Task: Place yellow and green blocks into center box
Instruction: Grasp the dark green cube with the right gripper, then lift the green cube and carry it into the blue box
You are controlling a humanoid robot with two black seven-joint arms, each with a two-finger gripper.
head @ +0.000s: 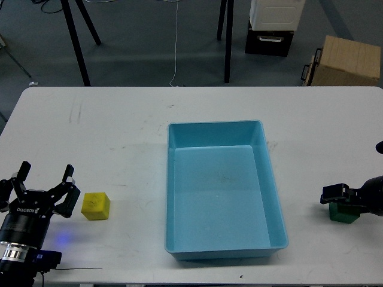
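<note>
A yellow block [96,205] lies on the white table [119,137], left of the light blue box [174,197], which is empty. My left gripper [45,178] is open and empty, just left of the yellow block and apart from it. A green block [343,213] lies near the table's right edge, right of the box. My right gripper [337,194] comes in from the right and sits over the top of the green block, hiding its upper part. Its fingers are dark and cannot be told apart.
Beyond the table's far edge, black stand legs [76,45], a wooden cabinet [347,60] and a white and black case [272,27] stand on the floor. A thin cable [78,268] lies at the table's front left.
</note>
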